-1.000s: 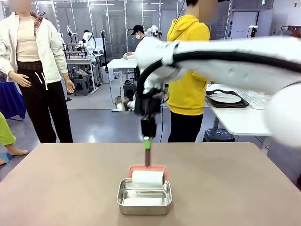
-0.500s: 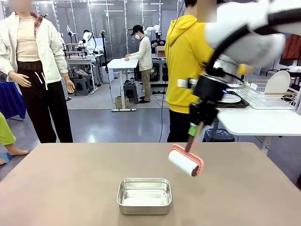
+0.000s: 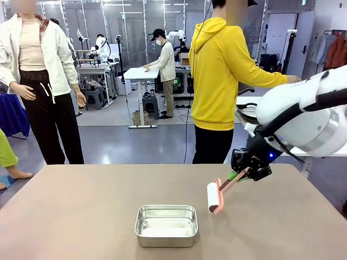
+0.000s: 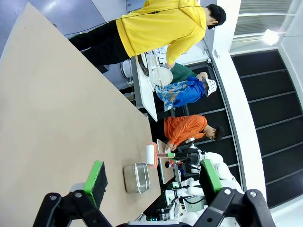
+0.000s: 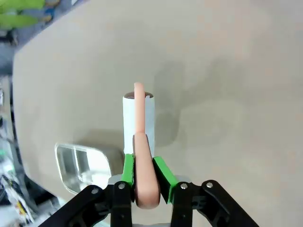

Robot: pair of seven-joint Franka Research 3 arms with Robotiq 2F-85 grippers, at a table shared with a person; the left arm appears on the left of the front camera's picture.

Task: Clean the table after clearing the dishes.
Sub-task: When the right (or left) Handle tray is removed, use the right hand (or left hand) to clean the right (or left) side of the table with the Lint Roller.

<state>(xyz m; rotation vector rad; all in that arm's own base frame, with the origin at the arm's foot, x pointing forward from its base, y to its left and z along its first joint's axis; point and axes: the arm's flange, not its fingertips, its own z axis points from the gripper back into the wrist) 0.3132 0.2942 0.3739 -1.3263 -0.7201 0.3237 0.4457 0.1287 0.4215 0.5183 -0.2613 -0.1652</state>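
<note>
The lint roller (image 3: 213,197) is held by the right pincer (image 3: 237,176). Its green pads (image 5: 127,169) are closed tight on both sides of the roller's pink handle (image 5: 142,158), and no gap is seen between pad and handle. The handle is slanted down and to the left from the pincer. The white roll is carried low at the top of the table (image 3: 76,216), right of the middle. Whether the roll is pressed onto the surface or held just above it cannot be told.

A steel pan (image 3: 166,225) is set on the table near its middle. It lies just to the left of the roller and apart from it.

The left pincer (image 4: 152,176) is spread wide open. Nothing is held between its pads, and nothing is touched by them. It is raised above the table, well apart from the pan and the roller.

The brown table is stretched across the whole foreground of the front view. Behind its far edge a person in a yellow hoodie (image 3: 219,76) is turned toward a smaller white table (image 4: 142,92). There a white plate (image 4: 163,75), one of the dishes, is seen by the person's hand.
</note>
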